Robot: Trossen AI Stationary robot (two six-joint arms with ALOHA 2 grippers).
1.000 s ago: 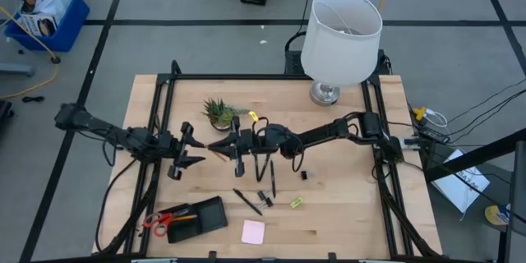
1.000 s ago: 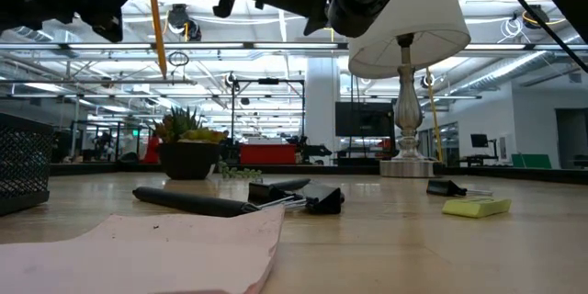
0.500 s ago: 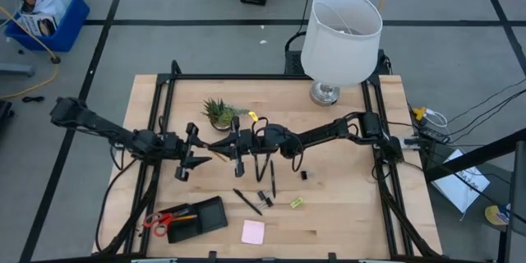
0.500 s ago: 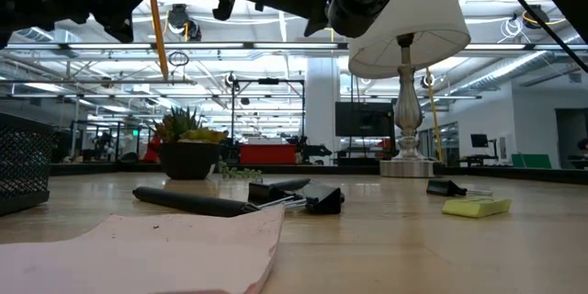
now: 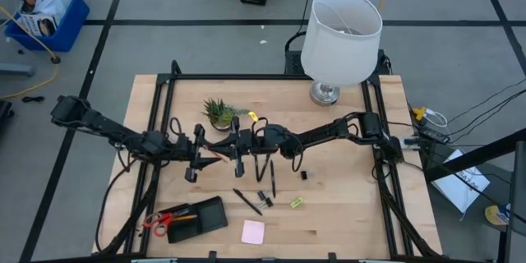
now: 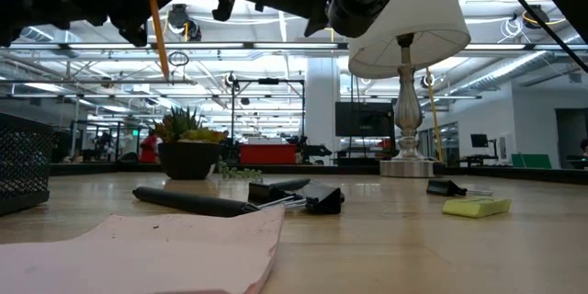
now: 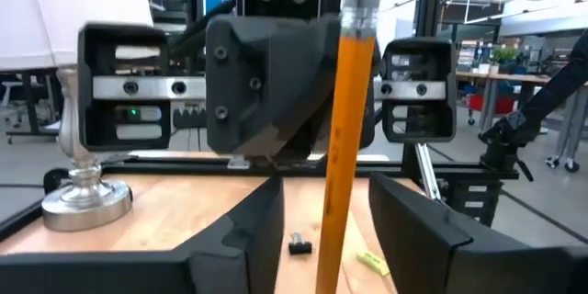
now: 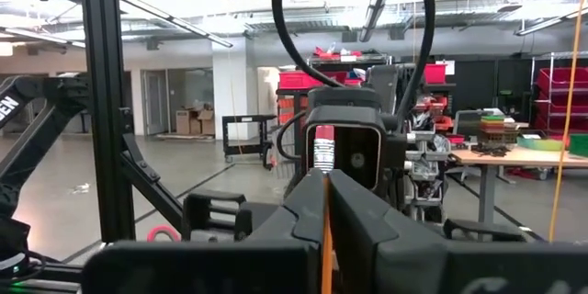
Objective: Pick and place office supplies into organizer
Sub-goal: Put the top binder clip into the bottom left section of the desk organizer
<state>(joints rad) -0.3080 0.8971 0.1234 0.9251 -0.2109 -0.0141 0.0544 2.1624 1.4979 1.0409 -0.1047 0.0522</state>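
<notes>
Both arms meet above the table's middle, clear of its framed edges. The right gripper (image 5: 236,149) is clamped on an orange pencil (image 7: 342,147), held upright in the air well above the wood; its silver ferrule shows in the left wrist view. The left gripper (image 5: 200,154) faces it with fingers (image 7: 241,230) parted on either side of the pencil, not touching. The organizer (image 5: 197,217), black and compartmented, lies near the front-left corner with red-handled scissors (image 5: 164,218) at its left end. Bare wood separates it from the black pens (image 5: 249,201), the yellow-green block (image 5: 295,203) and the pink pad (image 5: 253,231).
</notes>
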